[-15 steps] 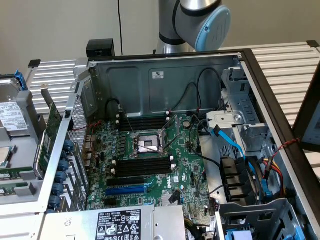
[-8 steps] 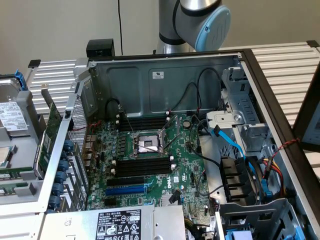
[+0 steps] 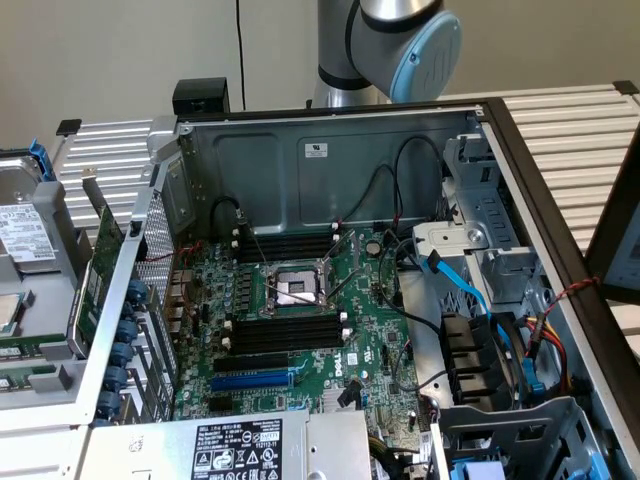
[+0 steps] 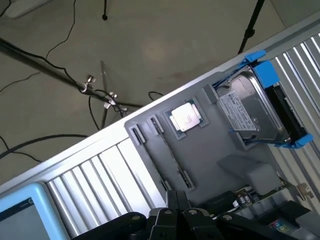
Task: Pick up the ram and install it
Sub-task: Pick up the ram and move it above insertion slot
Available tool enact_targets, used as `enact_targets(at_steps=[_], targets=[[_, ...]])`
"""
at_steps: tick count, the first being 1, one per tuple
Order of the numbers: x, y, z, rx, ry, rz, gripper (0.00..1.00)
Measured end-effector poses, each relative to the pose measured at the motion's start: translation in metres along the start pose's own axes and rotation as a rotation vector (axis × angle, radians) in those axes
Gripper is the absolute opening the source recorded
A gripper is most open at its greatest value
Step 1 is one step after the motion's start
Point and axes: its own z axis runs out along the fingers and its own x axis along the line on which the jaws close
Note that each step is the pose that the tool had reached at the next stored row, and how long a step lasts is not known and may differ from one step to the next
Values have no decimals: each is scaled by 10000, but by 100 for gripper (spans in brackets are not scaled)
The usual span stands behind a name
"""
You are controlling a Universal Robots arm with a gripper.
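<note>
Ram: taken to be the narrow green strip standing on edge in the grey tray at the exterior view's left, outside the open computer case. Same tray also holding a processor chip and a blue-framed hard drive. Gripper: dark, over the tray in the wrist view, apart from the ram; degree of opening cannot be told. Black memory slots on the motherboard unfilled. White hard-drive label and power-supply label: print unreadable.

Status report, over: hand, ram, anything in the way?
Hand above the tray. Ram in tray, not picked up. Memory slots bare; no obstacle seen.
</note>
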Motion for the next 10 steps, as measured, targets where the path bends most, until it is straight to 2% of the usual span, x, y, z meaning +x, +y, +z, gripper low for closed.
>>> enact_targets(at_steps=[10], targets=[[0,-1,6,-32,89,-1818,11]])
